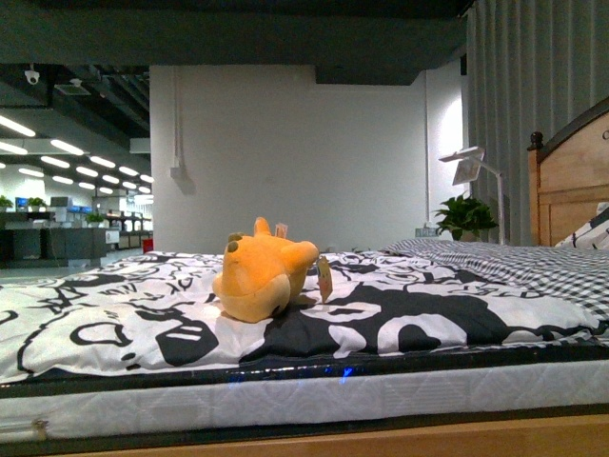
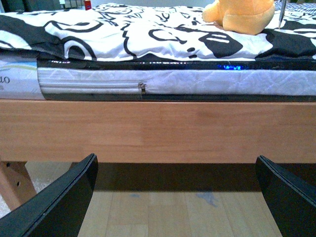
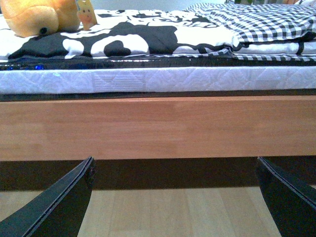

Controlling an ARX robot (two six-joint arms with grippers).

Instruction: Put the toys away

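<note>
I have the bed (image 1: 381,440) across my front view: a white quilted mattress (image 2: 222,81) with a side zip sits on a pale wooden frame (image 2: 158,131), and the headboard (image 1: 569,186) stands at 3 o'clock. A black-and-white patterned cover (image 1: 438,324) lies over the mattress. From its middle, toward 2 o'clock, a checked blanket (image 1: 514,262) covers the headboard end, where a dark patterned pillow (image 1: 595,233) leans. The yellow-orange plush toy (image 1: 262,278) lies on the cover at about 10 o'clock from its middle, with a paper tag (image 1: 324,278) on the toy's 3 o'clock side.
</note>
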